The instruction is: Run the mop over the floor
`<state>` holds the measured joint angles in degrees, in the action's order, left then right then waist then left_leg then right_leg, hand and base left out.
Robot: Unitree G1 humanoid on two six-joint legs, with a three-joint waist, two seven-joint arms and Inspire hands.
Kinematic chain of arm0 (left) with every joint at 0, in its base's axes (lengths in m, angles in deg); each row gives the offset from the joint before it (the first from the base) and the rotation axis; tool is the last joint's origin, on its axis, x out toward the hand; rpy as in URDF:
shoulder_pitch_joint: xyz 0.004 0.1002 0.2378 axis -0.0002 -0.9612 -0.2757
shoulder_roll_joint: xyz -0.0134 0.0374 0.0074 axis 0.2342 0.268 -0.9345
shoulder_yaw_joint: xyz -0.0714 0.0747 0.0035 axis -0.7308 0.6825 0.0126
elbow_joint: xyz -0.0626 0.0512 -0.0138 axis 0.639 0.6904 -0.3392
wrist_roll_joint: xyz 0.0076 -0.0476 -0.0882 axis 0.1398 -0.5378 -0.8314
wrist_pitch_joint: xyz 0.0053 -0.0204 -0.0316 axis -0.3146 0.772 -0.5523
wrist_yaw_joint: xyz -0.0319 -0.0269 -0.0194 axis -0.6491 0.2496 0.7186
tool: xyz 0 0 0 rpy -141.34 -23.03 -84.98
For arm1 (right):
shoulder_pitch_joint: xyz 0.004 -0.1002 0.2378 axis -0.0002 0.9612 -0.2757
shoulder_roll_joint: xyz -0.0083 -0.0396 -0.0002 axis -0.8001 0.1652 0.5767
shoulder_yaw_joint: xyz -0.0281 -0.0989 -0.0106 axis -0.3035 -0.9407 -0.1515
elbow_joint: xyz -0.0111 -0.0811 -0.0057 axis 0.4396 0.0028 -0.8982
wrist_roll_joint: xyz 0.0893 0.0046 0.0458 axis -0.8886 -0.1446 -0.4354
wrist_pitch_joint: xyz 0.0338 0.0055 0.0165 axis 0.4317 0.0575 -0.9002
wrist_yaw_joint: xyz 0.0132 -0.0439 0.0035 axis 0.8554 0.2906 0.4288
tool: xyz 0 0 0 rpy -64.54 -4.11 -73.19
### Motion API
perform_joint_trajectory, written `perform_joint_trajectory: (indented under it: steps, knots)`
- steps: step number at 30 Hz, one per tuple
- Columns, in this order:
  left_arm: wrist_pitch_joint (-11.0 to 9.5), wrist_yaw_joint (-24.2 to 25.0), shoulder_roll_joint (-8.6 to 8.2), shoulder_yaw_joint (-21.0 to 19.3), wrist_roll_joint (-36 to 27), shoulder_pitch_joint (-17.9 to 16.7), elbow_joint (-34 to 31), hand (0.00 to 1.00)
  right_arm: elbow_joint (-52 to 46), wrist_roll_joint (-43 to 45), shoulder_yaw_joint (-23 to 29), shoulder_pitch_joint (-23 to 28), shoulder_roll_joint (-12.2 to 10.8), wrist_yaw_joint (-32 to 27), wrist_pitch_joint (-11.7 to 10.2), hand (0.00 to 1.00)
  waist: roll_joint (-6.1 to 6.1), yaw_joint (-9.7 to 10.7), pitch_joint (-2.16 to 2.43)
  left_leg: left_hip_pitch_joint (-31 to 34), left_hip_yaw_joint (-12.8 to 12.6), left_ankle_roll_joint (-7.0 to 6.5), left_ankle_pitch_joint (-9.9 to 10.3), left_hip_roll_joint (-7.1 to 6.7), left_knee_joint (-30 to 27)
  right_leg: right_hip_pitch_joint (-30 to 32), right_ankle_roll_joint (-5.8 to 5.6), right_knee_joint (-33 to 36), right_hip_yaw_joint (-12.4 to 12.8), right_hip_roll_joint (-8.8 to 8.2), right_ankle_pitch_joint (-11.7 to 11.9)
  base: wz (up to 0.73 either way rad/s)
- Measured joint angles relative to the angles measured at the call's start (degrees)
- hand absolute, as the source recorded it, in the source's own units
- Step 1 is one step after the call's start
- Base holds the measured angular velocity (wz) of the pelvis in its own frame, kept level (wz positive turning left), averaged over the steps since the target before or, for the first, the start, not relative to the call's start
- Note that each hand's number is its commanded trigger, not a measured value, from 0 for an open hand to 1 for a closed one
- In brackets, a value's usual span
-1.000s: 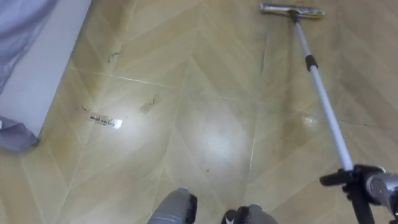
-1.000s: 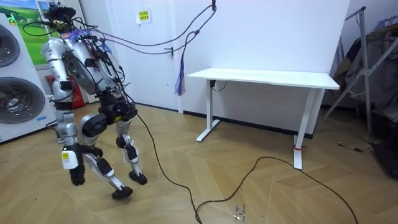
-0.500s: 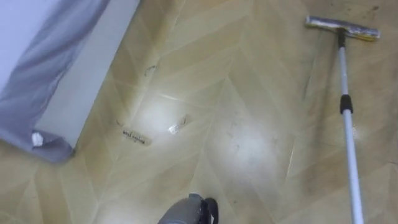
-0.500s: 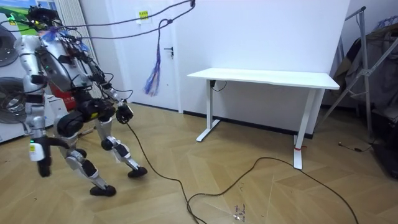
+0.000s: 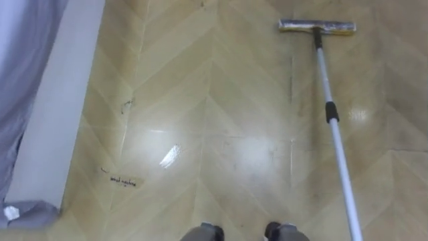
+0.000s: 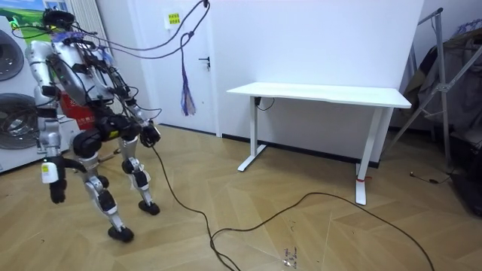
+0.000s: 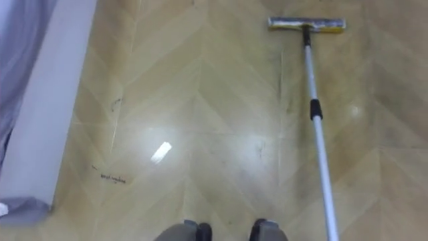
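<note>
A mop lies ahead of me on the wooden floor, to my right. Its flat head [image 5: 317, 27] rests far out, and its white pole [image 5: 338, 154] with a black collar [image 5: 330, 112] runs back to the lower right edge of the eye view. The same head [image 7: 307, 24] and pole [image 7: 318, 147] appear in the right eye view. In the room view I stand mid-stride near the washing machines. One hand [image 6: 56, 190] hangs low at the room view's left and the other [image 6: 151, 135] sits by my hip. I cannot tell which hand is which there.
A white panel [image 5: 57, 114] draped with grey cloth [image 5: 20, 73] runs along my left. Dark scuff marks [image 5: 124, 181] dot the floor in front of it. In the room view a white desk [image 6: 320, 94] stands at the wall, well to the room view's right.
Over the second I have stepped toward the room view's left, and the eye view has swung. The right hand, seen on the pole a second ago, has left the eye view.
</note>
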<state>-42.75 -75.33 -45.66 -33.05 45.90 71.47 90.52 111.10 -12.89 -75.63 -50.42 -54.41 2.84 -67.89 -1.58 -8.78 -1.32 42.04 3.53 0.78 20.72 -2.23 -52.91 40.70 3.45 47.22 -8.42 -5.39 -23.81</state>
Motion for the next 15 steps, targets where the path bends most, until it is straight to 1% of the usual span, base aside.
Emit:
perform_joint_trajectory:
  steps: [1, 2, 3, 4, 5, 6, 7, 8, 9, 10, 11, 12, 13, 14, 15]
  knots:
    - [-0.17, -0.10, 1.97, 1.16, -2.67, -1.31, -0.52, 0.00, -0.02, 0.09, 0.37, -3.01, 1.76, 0.94, 0.28, 1.00, 1.26, -1.19, 0.04, 2.86, -0.55, 1.43, -1.48, 1.07, -5.68, 0.67, 0.80, 2.31, -0.29, 0.48, -1.52, 0.00]
    - [-0.24, -0.22, 4.27, 2.92, -4.67, -3.05, -1.21, 0.00, -0.50, 0.03, -0.36, -6.33, 3.56, 1.50, -0.16, 1.00, 2.67, -1.68, -0.13, 6.39, -0.65, 1.86, -4.62, 1.56, -11.97, 1.33, 1.45, 4.86, -0.45, 0.65, -3.01, 0.00]
    - [-0.20, -0.36, 5.13, 3.27, -4.65, -3.95, -2.06, 0.00, -0.43, -0.14, -0.85, -7.77, 4.43, 1.75, -0.78, 1.00, 3.41, -1.85, -0.15, 8.02, -0.76, 1.78, -6.71, 1.62, -14.99, 1.63, 1.74, 6.10, -0.37, 0.63, -3.78, 0.10]
    - [-0.10, -0.63, 6.26, 4.12, -4.49, -5.73, -3.38, 0.00, -0.58, -0.57, -1.45, -10.08, 6.20, 1.89, -1.88, 1.00, 4.41, -2.22, -0.34, 10.80, -1.27, 1.55, -11.17, 2.06, -19.67, 1.62, 2.00, 7.92, -0.17, 0.88, -5.25, 0.09]
    - [-0.02, -0.55, 6.81, 4.18, -4.39, -7.82, -4.95, 0.00, -1.30, -0.58, -1.71, -12.26, 7.46, 2.31, -2.13, 1.00, 5.14, -3.04, -0.48, 12.43, -2.34, 1.63, -13.75, 2.99, -22.51, 1.26, 1.97, 8.98, 0.68, 1.46, -6.43, 0.12]
    - [0.02, -0.18, 6.85, 3.75, -3.55, -9.79, -6.73, 0.00, -2.21, -0.74, -2.12, -13.52, 8.30, 3.11, -1.85, 1.00, 5.33, -3.31, -0.56, 13.25, -3.65, 1.20, -12.26, 3.68, -21.54, 0.77, 2.52, 9.45, 0.72, 1.49, -6.96, 0.12]
    - [0.22, 0.28, 6.84, 3.73, -2.71, -10.28, -7.11, 0.00, -2.90, -1.00, -2.01, -13.90, 8.63, 3.34, -1.73, 1.00, 5.31, -3.32, -0.64, 13.42, -4.46, 0.85, -10.69, 3.75, -19.37, 0.42, 2.55, 9.49, 0.72, 1.53, -7.21, 0.31]
    - [0.87, 1.26, 6.81, 3.73, -1.67, -10.36, -7.34, 0.00, -3.68, -2.21, -1.56, -13.94, 8.75, 3.36, -0.80, 1.00, 5.11, -3.34, -0.65, 13.00, -6.09, 0.64, -8.23, 3.62, -11.78, -0.39, 2.27, 8.91, 0.76, 1.60, -7.56, 0.36]
    - [0.86, 1.82, 6.81, 3.73, -0.88, -10.20, -7.36, 0.00, -3.94, -2.79, -0.91, -13.53, 8.66, 3.29, -0.47, 1.00, 4.96, -3.30, -0.67, 12.37, -6.98, 0.24, -7.52, 3.41, -7.21, -0.99, 2.14, 8.25, 0.77, 1.69, -7.65, 0.57]
    - [0.83, 2.79, 6.82, 3.73, 0.13, -9.78, -7.34, 0.00, -4.46, -4.23, 0.39, -11.97, 8.30, 3.37, -0.35, 1.00, 4.56, -2.71, -0.55, 10.78, -8.52, -0.40, -7.21, 2.81, 2.22, -2.24, 1.83, 6.60, 0.95, 1.72, -7.82, 0.64]
    - [0.80, 3.44, 6.82, 3.72, 0.05, -9.02, -7.26, 0.00, -4.56, -5.67, 1.08, -10.02, 7.72, 3.27, -0.49, 1.00, 4.47, -2.20, -0.52, 9.31, -9.81, -2.82, -7.10, 2.03, 6.75, -3.39, 1.21, 5.23, 1.57, 1.47, -8.14, 0.63]
    - [0.88, 3.61, 6.69, 3.80, 0.07, -8.55, -7.29, 0.00, -4.50, -6.67, 1.07, -8.85, 7.50, 3.27, -0.58, 1.00, 4.32, -2.05, -0.46, 8.71, -10.14, -3.47, -6.96, 1.61, 7.45, -4.01, 0.74, 4.56, 2.16, 1.40, -8.27, 0.56]
    - [0.97, 4.41, 6.18, 3.75, 0.14, -7.48, -7.29, 0.00, -4.33, -8.51, 1.30, -5.85, 7.21, 3.40, -1.43, 1.00, 3.15, -1.68, -0.22, 7.59, -10.77, -5.61, -6.29, 1.50, 7.58, -5.34, 0.10, 3.45, 2.48, 1.35, -8.43, 0.41]
    - [1.15, 4.50, 5.46, 3.50, 0.88, -5.96, -6.99, 0.00, -3.73, -9.50, 1.38, -2.50, 6.63, 3.75, -2.37, 1.00, 2.25, -1.46, -0.15, 6.24, -11.59, -6.52, -4.95, 1.29, 7.14, -6.30, -0.72, 4.52, 3.39, 1.10, -8.02, 0.33]
    - [1.08, 4.43, 5.00, 3.15, 1.40, -5.22, -6.73, 0.00, -2.67, -9.89, 1.36, -1.15, 6.23, 4.09, -2.78, 1.00, 1.69, -1.27, -0.12, 5.54, -11.74, -6.79, -4.13, 1.07, 6.88, -6.51, -1.67, 5.73, 3.83, 0.92, -7.52, 0.19]
